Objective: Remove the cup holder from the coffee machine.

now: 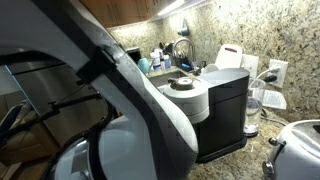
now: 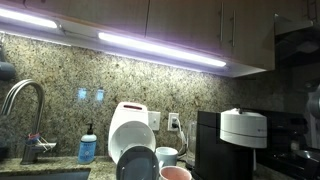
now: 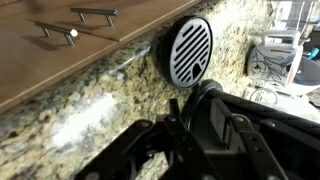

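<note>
Risks, largest item first:
- White-and-black robot arm: an exterior view is mostly filled by it. It is close beside the tall black boxy coffee machine with the silver-grey domed head, so the machine could be bumped by a wide swing.
- Speckled granite table: its edge meets the brown wooden cabinet front right at the disc. The disc could be sent over by a small shove toward that side.
- Small round black plastic cup holder with the grated top: seen only in the wrist view. It is judged off the machine, at the table edge; whether it is touched by the black gripper cannot be told. Flat or tipped on its rim cannot be told; if tipped, it could roll.
- Jaws: partly open, but whether the disc is touched cannot be told. If it is gripped, it could be dragged along by any pull-back.

Counts: one arm, one table, one cabinet front, one coffee machine, one gripper, one cup holder, two slim metal bar handles.
</note>
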Robot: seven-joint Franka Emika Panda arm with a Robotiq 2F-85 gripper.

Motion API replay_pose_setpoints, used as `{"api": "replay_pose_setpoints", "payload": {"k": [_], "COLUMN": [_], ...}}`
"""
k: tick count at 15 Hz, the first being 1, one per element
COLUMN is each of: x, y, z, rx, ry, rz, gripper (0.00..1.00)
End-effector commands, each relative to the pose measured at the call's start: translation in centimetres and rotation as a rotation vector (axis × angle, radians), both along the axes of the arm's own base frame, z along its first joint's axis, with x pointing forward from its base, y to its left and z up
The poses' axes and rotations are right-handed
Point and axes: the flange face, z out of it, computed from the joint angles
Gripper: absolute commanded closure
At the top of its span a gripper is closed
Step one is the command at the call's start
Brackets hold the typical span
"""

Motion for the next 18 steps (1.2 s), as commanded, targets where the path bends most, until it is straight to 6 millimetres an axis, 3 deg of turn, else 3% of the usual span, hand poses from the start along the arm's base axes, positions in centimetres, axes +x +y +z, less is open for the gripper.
{"api": "replay_pose_setpoints", "payload": {"k": [1,7,12,13,18], "x": [-2.0,-3.5,-5.1,-3.0,-1.5], "y": [0.9,2.3,5.4,4.9,6.9], "z": [2.0,2.9,3.7,3.2,4.3], "rx": [-0.031,-0.06,-0.122,-0.137,-0.204], "ry": [-0.047,-0.074,-0.116,-0.135,-0.227], "rz": [-0.005,0.036,0.132,0.144,0.201], "gripper": [0.86,0.86,0.86,0.86,0.86]}}
